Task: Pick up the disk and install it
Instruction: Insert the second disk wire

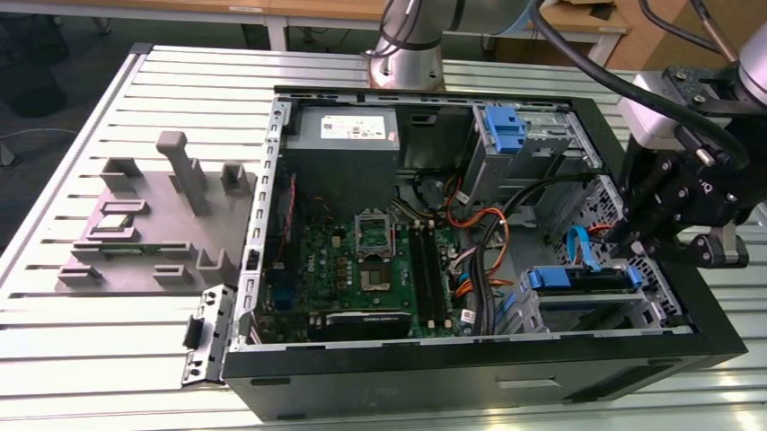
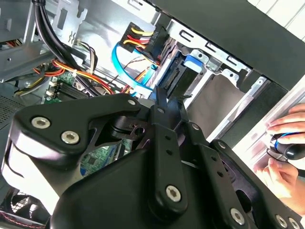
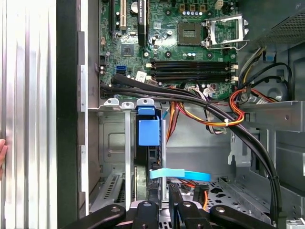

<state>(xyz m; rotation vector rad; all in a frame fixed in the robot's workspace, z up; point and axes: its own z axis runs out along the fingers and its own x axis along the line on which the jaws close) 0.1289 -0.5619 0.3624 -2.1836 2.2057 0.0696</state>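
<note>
The disk [image 1: 577, 280] sits on edge in the lower drive cage of the open computer case [image 1: 480, 377], at the exterior view's right, its blue carrier end facing up. In the first wrist view the blue carrier tab [image 3: 148, 130] sits between the cage rails, and the disk's dark edge runs from it toward my gripper [image 3: 163, 199]. My gripper [image 1: 638, 241] hangs over the case's right wall, just above the cage. In the second wrist view my gripper [image 2: 166, 99] points at the blue tab [image 2: 193, 62], close to the disk.
A flat blue cable [image 3: 180, 174] and a thick black cable bundle [image 3: 200, 102] cross close to the cage. The motherboard [image 1: 359, 260], a grey power-supply box [image 1: 348, 130] and a blue bracket [image 1: 508, 130] fill the case. A grey fixture [image 1: 144, 229] stands at the exterior view's left. A person's hand [image 2: 286, 143] is beside the case.
</note>
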